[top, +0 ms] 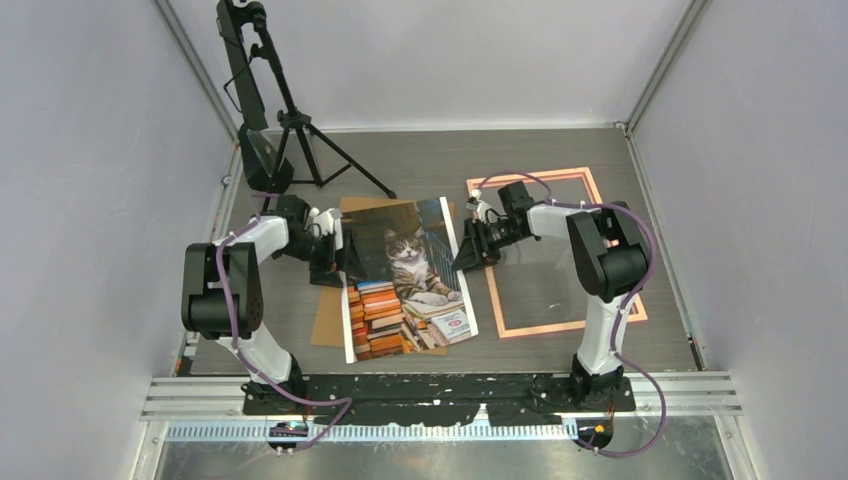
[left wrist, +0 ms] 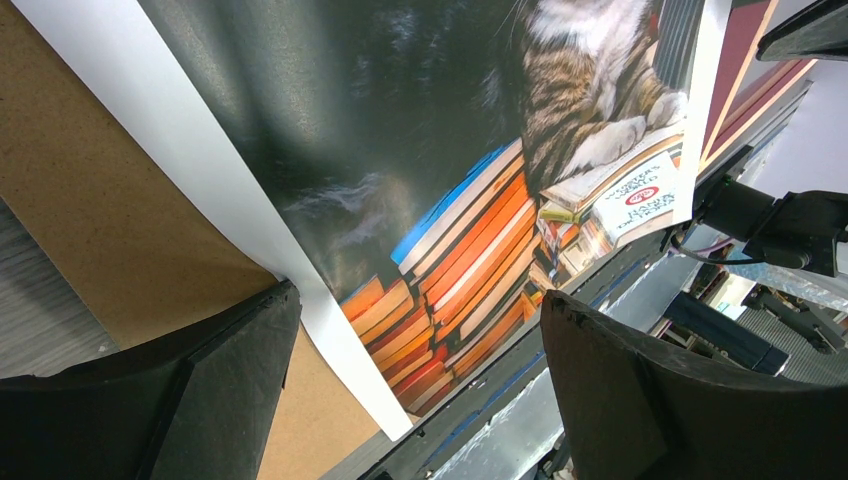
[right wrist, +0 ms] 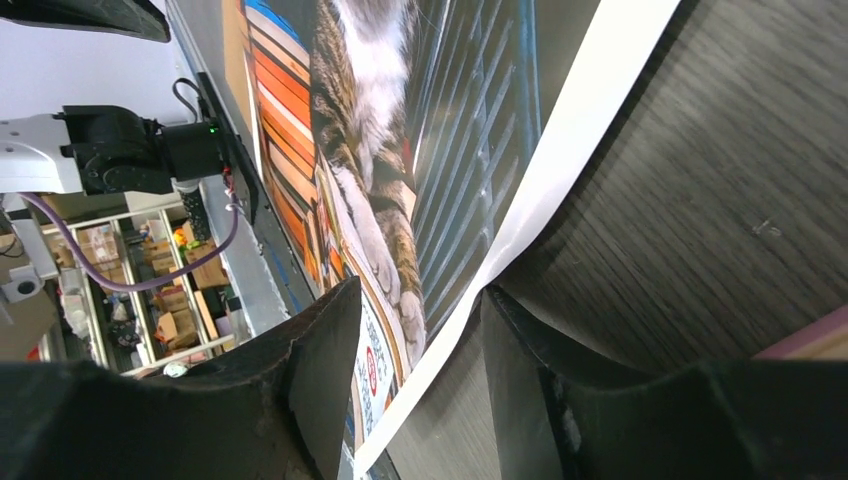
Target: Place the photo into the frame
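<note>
The photo [top: 405, 275], a tabby cat among stacked books, lies face up in the middle of the table, partly on a brown backing board [top: 328, 325]. The salmon-pink frame [top: 590, 200] lies flat to its right, empty. My left gripper [top: 335, 258] is at the photo's left edge; in the left wrist view [left wrist: 420, 300] its jaws stand wide apart with the photo's [left wrist: 400, 130] white border between them. My right gripper [top: 466, 255] is at the photo's right edge; in the right wrist view [right wrist: 420, 295] its jaws are apart, straddling the white border of the photo [right wrist: 440, 120].
A black tripod [top: 290, 120] stands at the back left. Grey walls close the table on three sides. A metal rail [top: 440, 395] with the arm bases runs along the near edge. A sliver of the frame [right wrist: 812, 340] shows in the right wrist view.
</note>
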Controlling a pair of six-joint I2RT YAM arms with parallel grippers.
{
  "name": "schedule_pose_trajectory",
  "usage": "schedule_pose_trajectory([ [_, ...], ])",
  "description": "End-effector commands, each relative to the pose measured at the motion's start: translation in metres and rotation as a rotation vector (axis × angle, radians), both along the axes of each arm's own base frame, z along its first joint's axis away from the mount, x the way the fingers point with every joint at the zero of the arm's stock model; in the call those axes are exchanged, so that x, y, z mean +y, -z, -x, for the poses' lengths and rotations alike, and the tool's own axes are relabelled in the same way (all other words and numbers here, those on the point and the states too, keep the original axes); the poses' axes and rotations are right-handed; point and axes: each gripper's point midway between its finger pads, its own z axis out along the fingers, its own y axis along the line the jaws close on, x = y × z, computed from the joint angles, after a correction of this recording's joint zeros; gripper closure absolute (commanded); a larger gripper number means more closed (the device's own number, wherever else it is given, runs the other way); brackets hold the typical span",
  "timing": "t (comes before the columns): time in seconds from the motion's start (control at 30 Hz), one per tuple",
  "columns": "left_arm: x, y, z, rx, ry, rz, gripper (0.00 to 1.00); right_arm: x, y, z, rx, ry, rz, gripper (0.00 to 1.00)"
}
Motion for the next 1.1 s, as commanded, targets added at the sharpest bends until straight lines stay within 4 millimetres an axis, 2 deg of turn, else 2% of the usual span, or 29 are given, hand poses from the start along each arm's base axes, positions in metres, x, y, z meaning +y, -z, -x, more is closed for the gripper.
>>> schedule_pose_trajectory([
  [0.0, 0.000, 0.011, -0.006, -0.042, 0.020, -0.016, 0.05, -0.006, 0.005, 0.002, -0.003, 0.021, -0.004, 0.46],
  [0.27, -0.001, 0.009, -0.006, -0.050, 0.020, -0.009, 0.05, -0.018, 0.005, 0.014, -0.022, -0.018, 0.036, 0.47],
  [0.47, -0.001, 0.008, -0.007, -0.054, 0.019, -0.007, 0.04, -0.035, 0.013, 0.019, -0.047, -0.047, 0.164, 0.47],
  [0.7, -0.001, 0.007, -0.008, -0.059, 0.017, -0.012, 0.04, -0.056, 0.019, 0.022, -0.078, -0.078, 0.327, 0.42],
  [0.87, -0.001, 0.008, -0.008, -0.057, 0.016, -0.012, 0.04, -0.057, 0.022, 0.033, -0.079, -0.122, 0.358, 0.41],
  [1.07, -0.001, 0.007, -0.009, -0.062, 0.016, -0.011, 0.04, -0.044, 0.031, 0.050, -0.040, -0.165, 0.324, 0.42],
])
